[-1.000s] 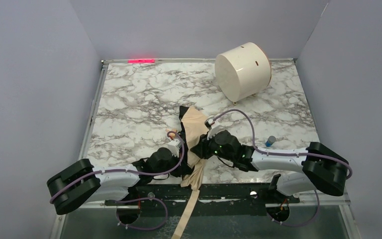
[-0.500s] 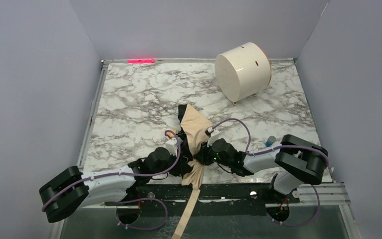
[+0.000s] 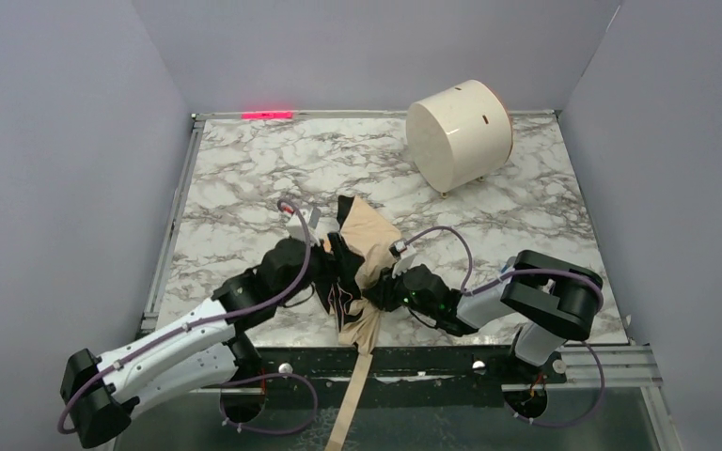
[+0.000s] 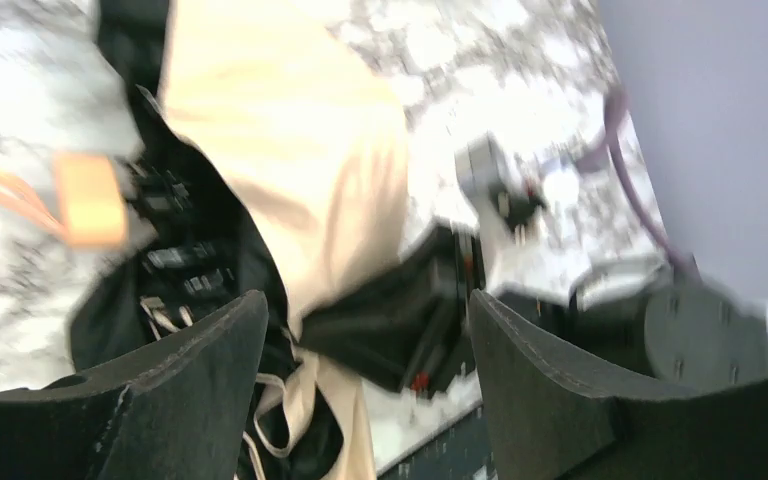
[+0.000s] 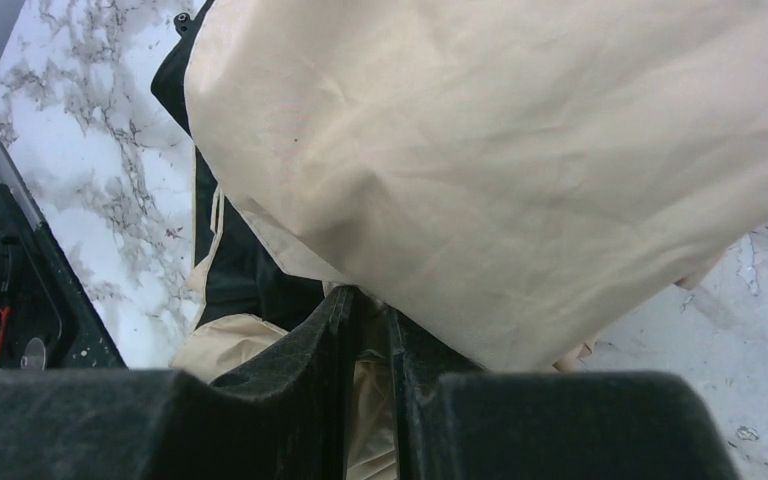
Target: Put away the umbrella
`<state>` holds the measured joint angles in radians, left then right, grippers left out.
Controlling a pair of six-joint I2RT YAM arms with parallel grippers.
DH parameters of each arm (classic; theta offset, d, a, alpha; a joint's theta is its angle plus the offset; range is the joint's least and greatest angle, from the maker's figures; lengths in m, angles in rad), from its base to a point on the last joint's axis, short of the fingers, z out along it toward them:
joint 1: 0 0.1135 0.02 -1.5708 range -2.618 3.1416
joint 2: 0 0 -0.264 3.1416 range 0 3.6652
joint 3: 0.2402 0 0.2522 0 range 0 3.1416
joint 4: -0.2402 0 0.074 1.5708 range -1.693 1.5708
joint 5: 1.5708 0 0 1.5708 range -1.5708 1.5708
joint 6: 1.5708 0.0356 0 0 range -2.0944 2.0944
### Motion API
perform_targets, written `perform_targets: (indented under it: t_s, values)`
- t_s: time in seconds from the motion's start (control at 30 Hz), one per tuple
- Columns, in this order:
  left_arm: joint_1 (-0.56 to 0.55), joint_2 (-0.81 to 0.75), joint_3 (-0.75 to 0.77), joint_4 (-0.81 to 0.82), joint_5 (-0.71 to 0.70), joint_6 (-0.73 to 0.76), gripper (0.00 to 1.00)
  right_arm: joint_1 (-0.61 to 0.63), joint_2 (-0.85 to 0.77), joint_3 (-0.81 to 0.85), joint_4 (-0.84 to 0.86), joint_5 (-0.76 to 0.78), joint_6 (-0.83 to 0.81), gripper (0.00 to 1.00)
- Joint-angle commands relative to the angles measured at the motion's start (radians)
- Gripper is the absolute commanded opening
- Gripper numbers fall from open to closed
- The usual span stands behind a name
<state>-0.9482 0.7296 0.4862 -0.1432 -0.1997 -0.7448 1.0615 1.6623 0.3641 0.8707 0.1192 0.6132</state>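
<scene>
The umbrella (image 3: 368, 246) lies folded near the table's front edge, beige fabric over black ribs. Its tan strap (image 3: 352, 404) hangs down past that edge. My left gripper (image 3: 332, 270) is just left of the umbrella. In the left wrist view the left gripper (image 4: 365, 345) is open above the beige fabric (image 4: 290, 150), with nothing between its fingers, and the peach handle knob (image 4: 88, 198) shows at the left. My right gripper (image 3: 377, 292) reaches in from the right. Its jaws (image 5: 370, 325) are shut on a fold of the umbrella's fabric (image 5: 480, 150).
A white cylindrical drum (image 3: 459, 133) lies on its side at the back right of the marble table (image 3: 244, 178). Grey walls close in the left, back and right. A red light strip (image 3: 268, 115) glows at the back edge.
My left gripper has opened, let go of the umbrella and moved up and away from the front edge. The right arm's elbow has swung left while its gripper kept its hold.
</scene>
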Motion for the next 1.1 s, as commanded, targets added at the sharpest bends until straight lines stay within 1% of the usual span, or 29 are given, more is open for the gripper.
perform_targets:
  t_s: [0.0,0.07,0.17,0.23,0.33,0.43,0.7,0.9,1.07]
  values:
    - [0.167,0.213,0.233,-0.183,0.003,0.039,0.74,0.003,0.056,-0.041,-0.168,0.035,-0.042,0.23]
    - [0.276,0.323,0.332,-0.206,0.128,0.073,0.72,0.003,0.053,-0.040,-0.173,0.039,-0.048,0.23]
    - [0.384,0.472,0.473,-0.229,0.290,0.121,0.68,0.003,0.049,-0.041,-0.179,0.047,-0.052,0.23]
    - [0.424,0.565,0.568,-0.243,0.353,0.157,0.65,0.003,0.043,-0.041,-0.184,0.053,-0.055,0.23]
    - [0.447,0.708,0.703,-0.280,0.397,0.200,0.65,0.003,0.034,-0.041,-0.190,0.060,-0.055,0.23]
    - [0.461,0.811,0.791,-0.298,0.433,0.226,0.64,0.003,0.027,-0.041,-0.194,0.066,-0.055,0.23]
    - [0.495,0.982,0.882,-0.306,0.476,0.252,0.63,0.003,0.024,-0.046,-0.194,0.074,-0.049,0.23]
    - [0.499,1.053,0.924,-0.303,0.503,0.267,0.63,0.003,0.023,-0.047,-0.195,0.079,-0.047,0.23]
    - [0.499,1.089,0.930,-0.290,0.546,0.267,0.63,0.003,0.021,-0.042,-0.202,0.082,-0.047,0.23]
